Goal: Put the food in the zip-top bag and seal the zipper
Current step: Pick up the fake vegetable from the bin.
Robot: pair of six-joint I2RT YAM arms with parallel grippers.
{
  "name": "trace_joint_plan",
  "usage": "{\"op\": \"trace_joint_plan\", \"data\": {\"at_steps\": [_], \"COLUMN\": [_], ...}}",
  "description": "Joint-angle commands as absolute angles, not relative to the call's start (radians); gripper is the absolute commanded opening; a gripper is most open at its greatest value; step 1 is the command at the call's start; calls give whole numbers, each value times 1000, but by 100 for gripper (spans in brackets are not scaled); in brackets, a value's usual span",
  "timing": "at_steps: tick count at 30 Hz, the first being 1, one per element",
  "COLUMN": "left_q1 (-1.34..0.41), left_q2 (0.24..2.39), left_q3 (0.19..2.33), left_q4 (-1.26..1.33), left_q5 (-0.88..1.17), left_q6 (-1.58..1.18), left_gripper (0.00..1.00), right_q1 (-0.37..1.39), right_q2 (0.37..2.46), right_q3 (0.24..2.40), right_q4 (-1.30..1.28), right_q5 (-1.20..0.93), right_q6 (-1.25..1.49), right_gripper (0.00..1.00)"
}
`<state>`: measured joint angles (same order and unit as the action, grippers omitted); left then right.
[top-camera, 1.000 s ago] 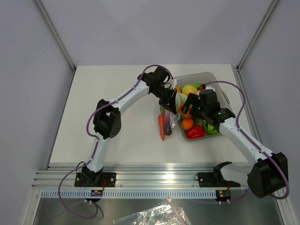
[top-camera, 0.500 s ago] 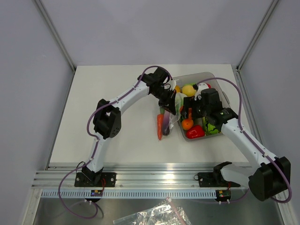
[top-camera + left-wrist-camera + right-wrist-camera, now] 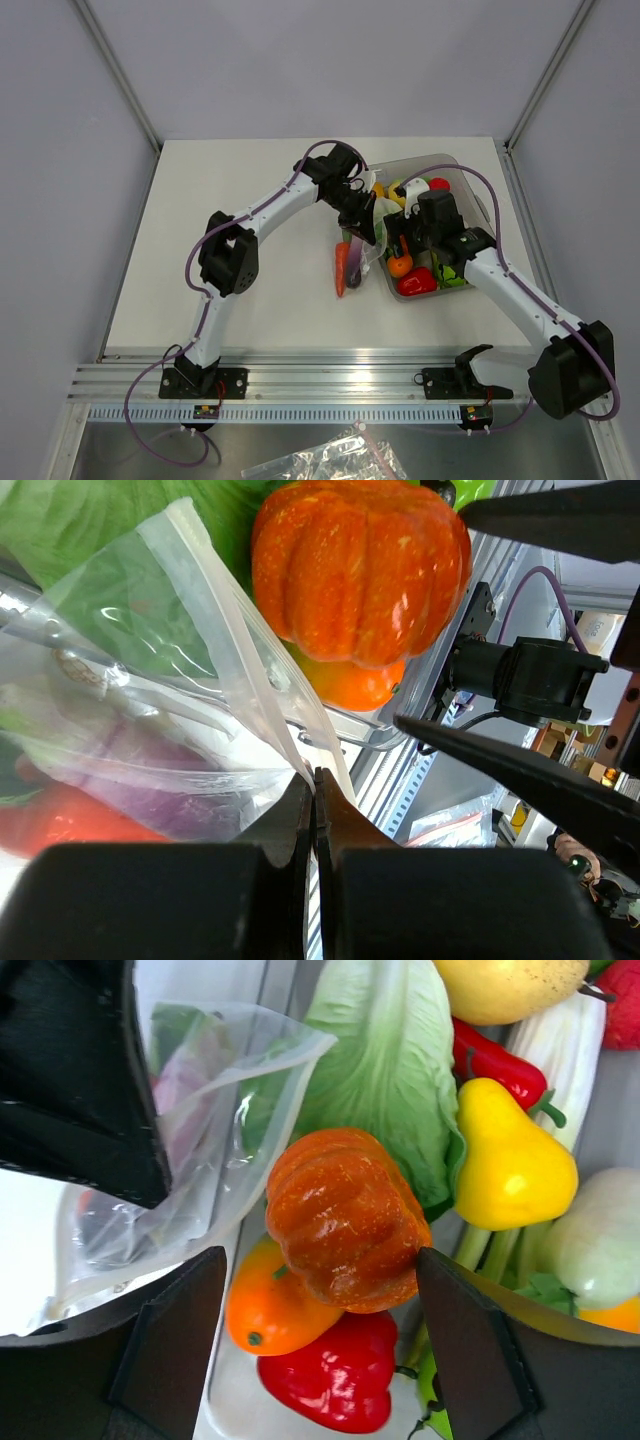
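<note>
My left gripper (image 3: 316, 780) (image 3: 362, 222) is shut on the edge of the clear zip-top bag (image 3: 120, 710), by the pale zipper strip (image 3: 240, 640). The bag hangs at the bin's left edge. A purple eggplant (image 3: 130, 800) and the red-orange carrot (image 3: 55, 825) (image 3: 341, 268) show through or behind the plastic; I cannot tell which is inside. My right gripper (image 3: 320, 1255) (image 3: 403, 248) is open, with its jaws either side of a ribbed orange pumpkin (image 3: 345, 1220) in the bin. A small smooth orange piece (image 3: 272, 1305) lies under the pumpkin.
The clear bin (image 3: 462, 180) holds green lettuce (image 3: 390, 1070), a red bell pepper (image 3: 335, 1380), a yellow pear (image 3: 510, 1160) and other toy produce. The left gripper's black body (image 3: 80, 1080) is close to my right fingers. A spare bag (image 3: 330, 460) lies below the rail.
My right gripper has shifted a little back and left over the bin, towards the bag. The left gripper still holds the bag, and the carrot has moved slightly left.
</note>
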<state>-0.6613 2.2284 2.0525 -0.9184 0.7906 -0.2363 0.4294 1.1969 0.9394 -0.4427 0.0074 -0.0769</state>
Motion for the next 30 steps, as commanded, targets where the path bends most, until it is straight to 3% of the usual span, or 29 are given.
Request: {"op": "trace_joint_plan", "data": {"at_steps": [1, 11, 23, 25, 27, 30], "left_q1": [-655, -655, -650, -649, -646, -643], "left_q2": [2184, 2186, 2180, 2174, 2169, 2160], "left_q3": [2057, 2039, 2026, 2020, 2019, 2019], "left_q4": [-887, -873, -870, -871, -873, -873], "left_q5": [819, 831, 828, 824, 821, 819], "left_q6": [-242, -244, -244, -242, -241, -241], "left_gripper": [0, 0, 0, 0, 0, 0], "right_q1": [436, 434, 436, 434, 434, 436], "right_q2": [1221, 1290, 1359, 1356, 1345, 1304], "right_q3": [996, 1031, 1032, 1038, 1040, 1031], "right_q4": [-468, -474, -440, -442, -439, -425], "right_q5": [86, 135, 255, 252, 252, 250], "right_q6": [-124, -137, -100, -83, -68, -46], "right_gripper": [83, 92, 93, 87, 72, 61]}}
